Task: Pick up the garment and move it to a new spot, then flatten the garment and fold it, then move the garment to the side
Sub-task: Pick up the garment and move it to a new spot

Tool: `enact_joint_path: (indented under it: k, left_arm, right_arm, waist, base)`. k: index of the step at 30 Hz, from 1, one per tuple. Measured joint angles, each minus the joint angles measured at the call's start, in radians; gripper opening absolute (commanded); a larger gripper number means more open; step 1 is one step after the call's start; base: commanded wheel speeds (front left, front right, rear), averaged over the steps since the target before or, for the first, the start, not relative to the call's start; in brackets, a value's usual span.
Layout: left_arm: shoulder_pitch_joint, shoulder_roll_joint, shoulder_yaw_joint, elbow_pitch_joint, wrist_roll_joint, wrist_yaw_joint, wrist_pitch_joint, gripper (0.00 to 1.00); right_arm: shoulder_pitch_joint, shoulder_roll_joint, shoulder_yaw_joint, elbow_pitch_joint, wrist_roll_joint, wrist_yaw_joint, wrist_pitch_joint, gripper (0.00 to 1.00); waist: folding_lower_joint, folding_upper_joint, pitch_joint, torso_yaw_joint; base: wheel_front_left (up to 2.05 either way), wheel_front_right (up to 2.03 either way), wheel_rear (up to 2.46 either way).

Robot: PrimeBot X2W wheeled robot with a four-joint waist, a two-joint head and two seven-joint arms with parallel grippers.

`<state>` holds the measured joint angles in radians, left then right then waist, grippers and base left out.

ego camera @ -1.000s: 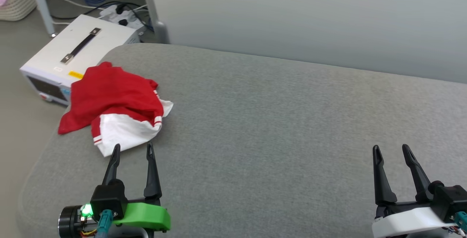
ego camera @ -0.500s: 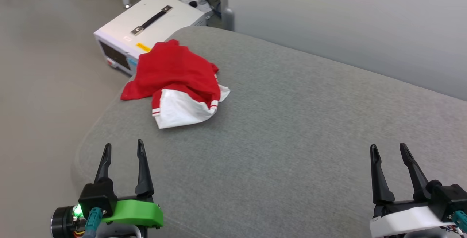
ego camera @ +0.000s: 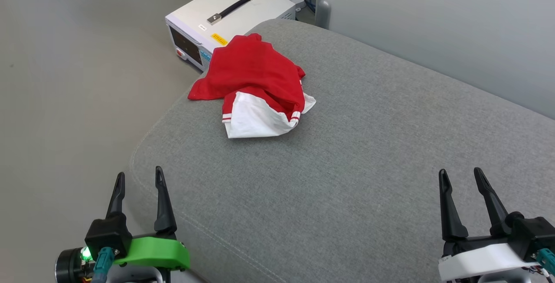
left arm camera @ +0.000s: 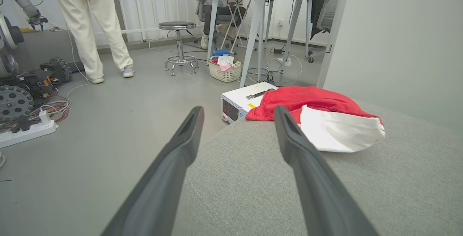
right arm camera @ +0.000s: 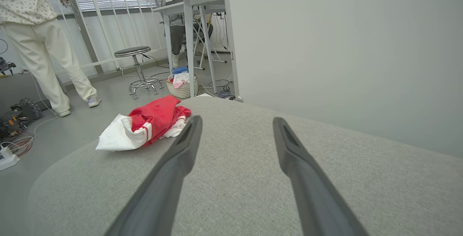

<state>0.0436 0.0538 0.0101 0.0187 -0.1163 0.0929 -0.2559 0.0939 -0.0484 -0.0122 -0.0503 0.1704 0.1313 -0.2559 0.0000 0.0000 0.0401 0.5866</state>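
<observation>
The two dark fingers of the left gripper [ego camera: 139, 172] are seen spread wide apart, with nothing held between them. One finger is placed above the bare floor [ego camera: 65, 79] and the other above the near left corner of the grey upholstered cushion [ego camera: 347, 166]. The fingers of the right gripper [ego camera: 459, 171] are likewise spread and empty, and are held above the cushion's near right part.

The garment [ego camera: 256, 70] is found as a crumpled heap at the far left corner of the cushion, well apart from both grippers. Its red body is bunched on top. A white sleeve with red-and-white striped trim is turned toward the near side, and one red corner is spread toward the cushion's left edge. No lettering can be made out (the folds hide the front). In the left wrist view the garment [left arm camera: 314, 100] is seen beyond and to the right of the fingertips; in the right wrist view it [right arm camera: 155, 118] is seen to their left.

Just past that corner a white instrument case [ego camera: 230, 14] with a black handle is set on the floor. Farther off, a person in cream trousers [left arm camera: 90, 22], a round stool [left arm camera: 178, 44] and a woven basket [left arm camera: 226, 71] are seen. A pale wall panel [ego camera: 433, 23] is seen behind the cushion.
</observation>
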Motion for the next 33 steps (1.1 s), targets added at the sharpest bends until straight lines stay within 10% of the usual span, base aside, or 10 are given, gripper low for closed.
enact_joint_path:
  k: [13,21,33]
  left_arm:
    - [-0.222,0.006,0.156,0.074,-0.044,-0.13,0.0,1.0]
    - [-0.495,0.105,0.267,0.164,-0.088,-0.208,0.0,1.0]
    - [-0.839,0.382,-0.031,0.432,-0.291,-0.221,0.085,1.0]
  right_arm:
    - [-0.046,0.001,0.021,-0.015,-0.042,0.0,0.0,1.0]
    - [-0.114,0.002,0.027,-0.057,-0.104,0.0,0.0,1.0]
    - [-0.174,0.0,0.033,-0.117,-0.187,0.0,0.0,1.0]
  waist:
    - [0.0,0.0,0.045,-0.038]
    - [0.0001,0.0,0.123,-0.121]
    - [0.0002,0.0,0.273,-0.232]
  base:
    - [0.0,0.0,0.0]
    - [0.0,0.0,0.0]
    - [0.0,0.0,0.0]
